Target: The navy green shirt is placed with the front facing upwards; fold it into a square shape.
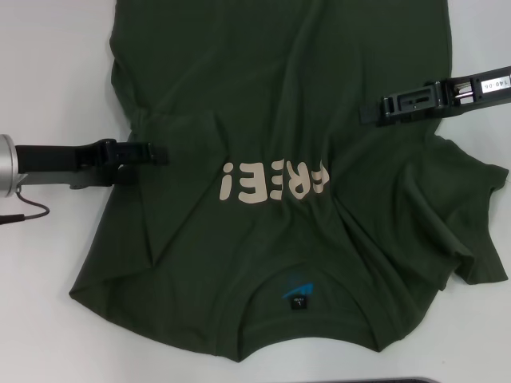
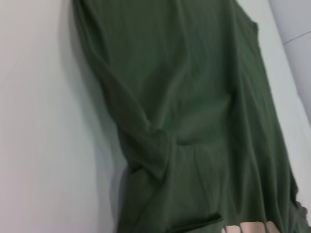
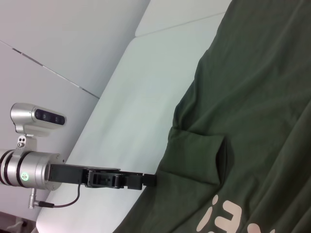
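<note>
From the head camera I see the navy green shirt (image 1: 279, 183) spread front-up on the white worktop (image 1: 48, 72), collar nearest me, cream lettering (image 1: 275, 182) mid-chest. My left gripper (image 1: 153, 152) meets the shirt's left edge beside a bunched fold; my right gripper (image 1: 374, 112) lies over the shirt's right side. I cannot tell either jaws' state. The left wrist camera shows rumpled fabric. The right wrist camera shows the left gripper at the shirt's edge.

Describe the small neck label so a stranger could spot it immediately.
Start at the navy green shirt spread over the white table. Follow the cream lettering toward the collar at the near edge. The neck label sits just inside that collar: the only bright blue patch on the olive cloth.
</note>
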{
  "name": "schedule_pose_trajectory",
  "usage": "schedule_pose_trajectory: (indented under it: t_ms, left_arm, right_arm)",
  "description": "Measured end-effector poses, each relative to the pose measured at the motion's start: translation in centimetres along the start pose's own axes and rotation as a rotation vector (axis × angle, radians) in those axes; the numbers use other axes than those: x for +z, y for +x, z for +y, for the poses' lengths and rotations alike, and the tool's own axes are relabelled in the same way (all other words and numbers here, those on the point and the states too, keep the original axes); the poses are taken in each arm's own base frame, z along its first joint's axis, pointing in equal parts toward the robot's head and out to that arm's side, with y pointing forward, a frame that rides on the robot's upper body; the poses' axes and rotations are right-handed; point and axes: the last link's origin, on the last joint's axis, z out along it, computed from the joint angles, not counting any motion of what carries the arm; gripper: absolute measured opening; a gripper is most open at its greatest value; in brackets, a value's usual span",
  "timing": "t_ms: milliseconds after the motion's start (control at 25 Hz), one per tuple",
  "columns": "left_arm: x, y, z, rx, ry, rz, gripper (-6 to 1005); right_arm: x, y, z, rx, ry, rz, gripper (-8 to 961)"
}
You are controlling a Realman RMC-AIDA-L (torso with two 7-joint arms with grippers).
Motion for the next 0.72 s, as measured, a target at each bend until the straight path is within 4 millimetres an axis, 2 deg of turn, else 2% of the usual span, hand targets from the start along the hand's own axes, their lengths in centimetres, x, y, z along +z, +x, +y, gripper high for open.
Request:
schedule_pose_trajectory:
  t_ms: [720]
  left_arm:
    - [0.60,-0.30,-0.07,0.013,0.017,-0.008,869]
  right_arm:
    - [0.07,0.06,0.09,0.000,-0.006,0.004,734]
